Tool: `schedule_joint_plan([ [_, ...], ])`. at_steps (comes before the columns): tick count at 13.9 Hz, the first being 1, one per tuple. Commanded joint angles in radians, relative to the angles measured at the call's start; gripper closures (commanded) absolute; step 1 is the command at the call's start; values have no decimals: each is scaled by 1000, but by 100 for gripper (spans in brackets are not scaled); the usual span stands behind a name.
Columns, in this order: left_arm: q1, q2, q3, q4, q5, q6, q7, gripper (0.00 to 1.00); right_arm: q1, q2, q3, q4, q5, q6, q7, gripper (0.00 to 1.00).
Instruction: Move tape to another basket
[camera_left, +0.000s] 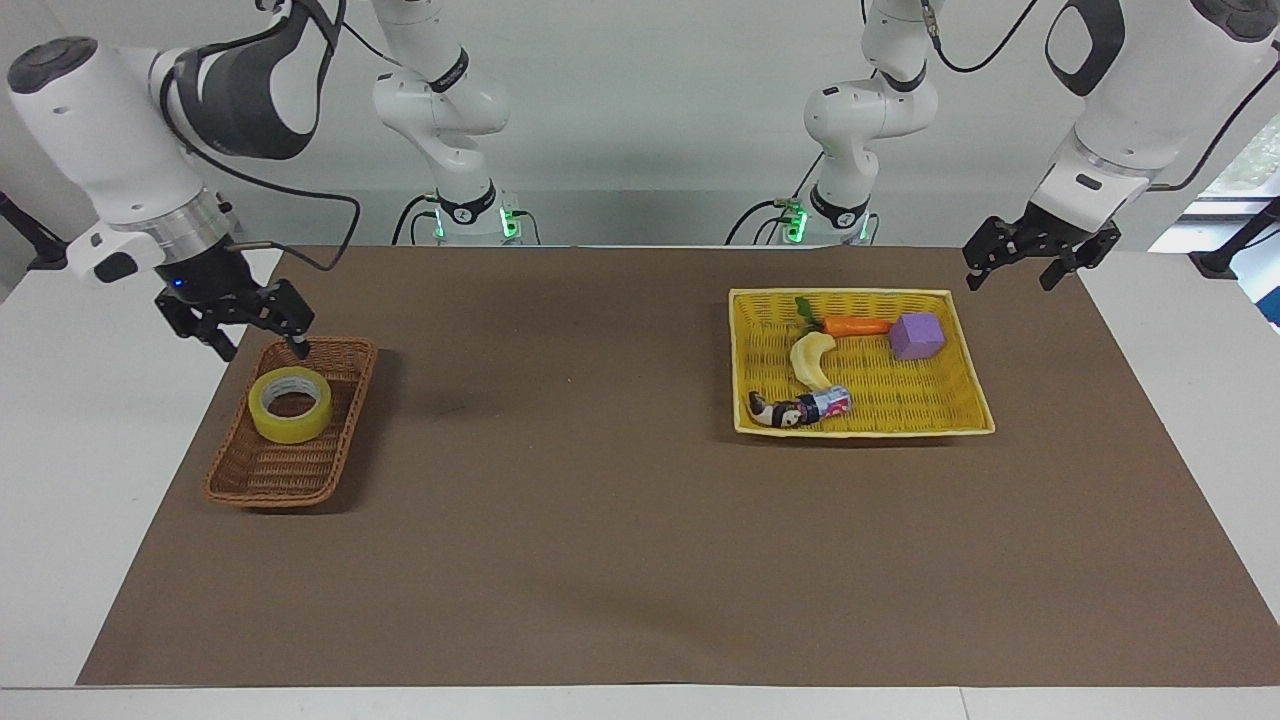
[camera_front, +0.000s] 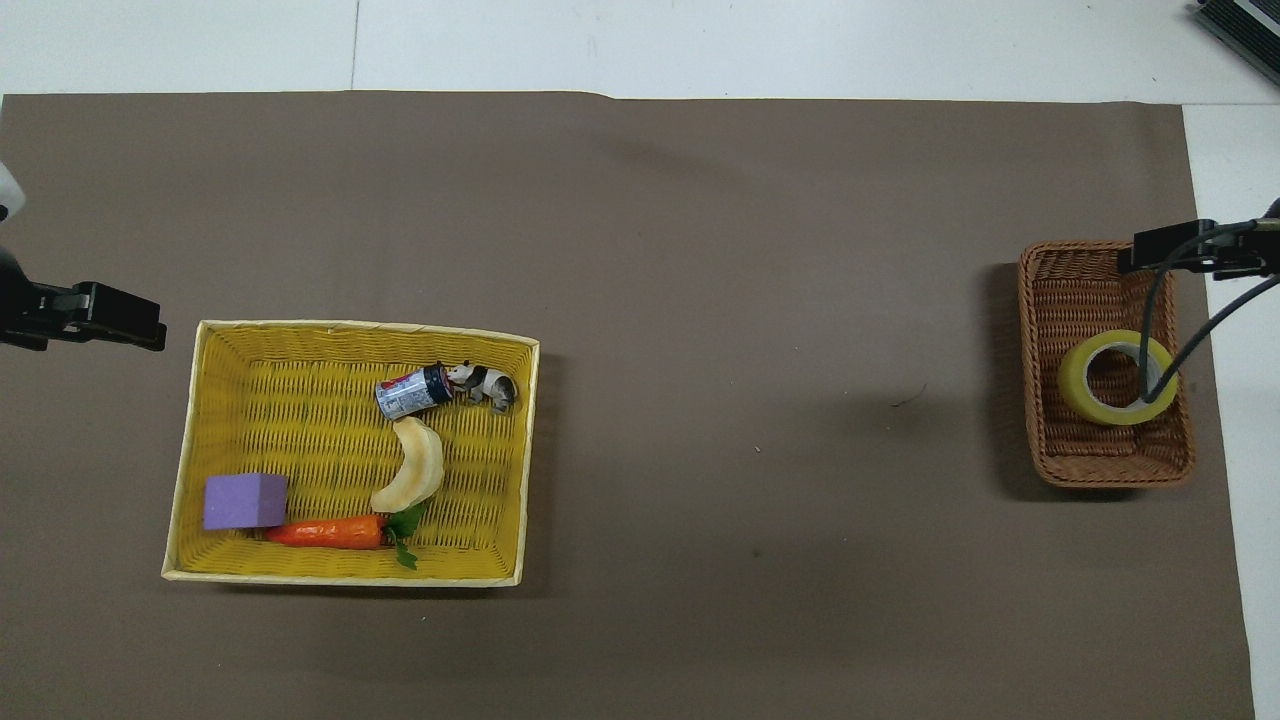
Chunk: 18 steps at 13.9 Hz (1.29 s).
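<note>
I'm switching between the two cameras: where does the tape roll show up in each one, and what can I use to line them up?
Facing view: the tape lies flat in the brown wicker basket, at the picture's left, toward the right arm's end of the table.
Overhead view: the tape sits in the same basket, at the picture's right edge.
Shared landmark: the yellow tray holding the purple cube, toward the left arm's end of the table.

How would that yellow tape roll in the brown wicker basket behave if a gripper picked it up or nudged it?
The tape looks like a rigid ring, so it probably keeps its shape when pinched. It lies flat in the basket, so a nudge likely slides it, not rolls it. Its glossy side may be somewhat slippery.
</note>
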Motion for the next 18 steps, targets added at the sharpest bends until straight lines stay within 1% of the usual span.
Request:
schedule_joint_plan([
  [1,14,6,-7,22,14,-23,14,0,64,-65,-1,-49,-32,-43,177,0],
  [3,12,6,-7,22,14,-21,14,0,104,-91,1,-37,-31,-104,351,0],
  [4,12,6,-7,22,14,-21,14,0,116,-112,2,-32,-31,-132,394,0],
  [7,14,6,-7,22,14,-21,14,0,115,-174,-7,5,-32,-208,388,0],
  [9,12,6,-7,22,14,-21,14,0,115,-195,-11,32,-35,-289,381,0],
  [11,12,6,-7,22,14,-23,14,0,106,-224,-14,10,-28,-305,339,0],
  [13,12,6,-7,22,14,-23,14,0,119,-229,-1,-21,-32,-310,269,0],
  [18,12,6,-7,22,14,-21,14,0,109,-222,-2,-17,-43,-284,262,0],
])
